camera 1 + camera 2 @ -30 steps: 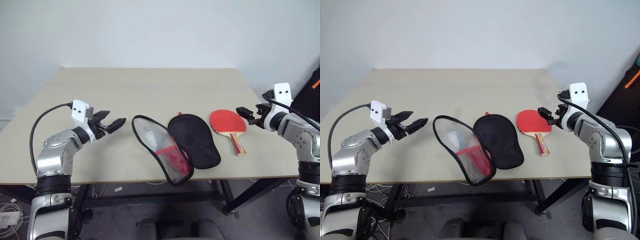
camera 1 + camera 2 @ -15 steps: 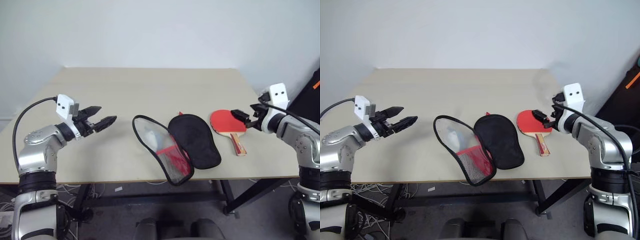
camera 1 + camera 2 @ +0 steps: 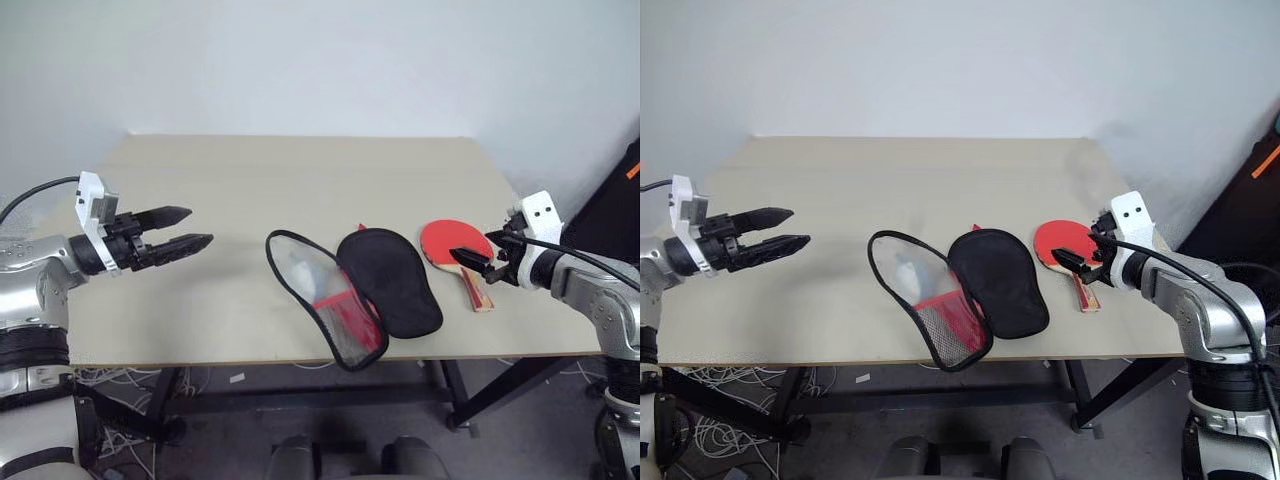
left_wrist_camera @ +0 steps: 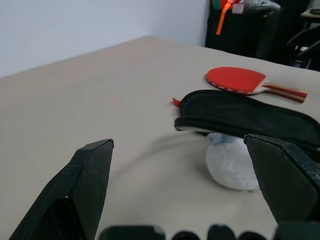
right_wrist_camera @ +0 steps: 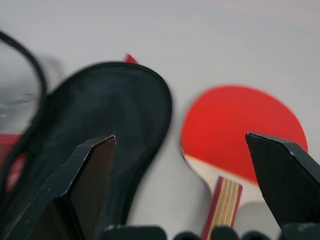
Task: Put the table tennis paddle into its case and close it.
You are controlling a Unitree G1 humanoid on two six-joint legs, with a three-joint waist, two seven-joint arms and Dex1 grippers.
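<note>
The table tennis paddle (image 3: 445, 238) lies red face up on the right of the table, its wooden handle (image 5: 221, 201) pointing toward the front edge. The case (image 3: 392, 281) lies unzipped and spread open at the table's middle, black lining half on the right, mesh half (image 3: 325, 297) on the left with something white (image 4: 230, 162) in it. My right gripper (image 3: 467, 262) hovers open well above the table, still short of the paddle, not touching it. My left gripper (image 3: 200, 226) is open and empty, held above the table's left side, well apart from the case and pointing toward it.
The beige table (image 3: 250, 180) has its front edge close below the case and paddle. A white wall stands behind it. A dark object with an orange strap (image 3: 630, 170) stands off the right edge. Cables lie on the floor under the left side.
My left gripper has pulled back to the left and risen, away from the case. My right gripper has sunk and moved left, toward the paddle. Both stay open.
</note>
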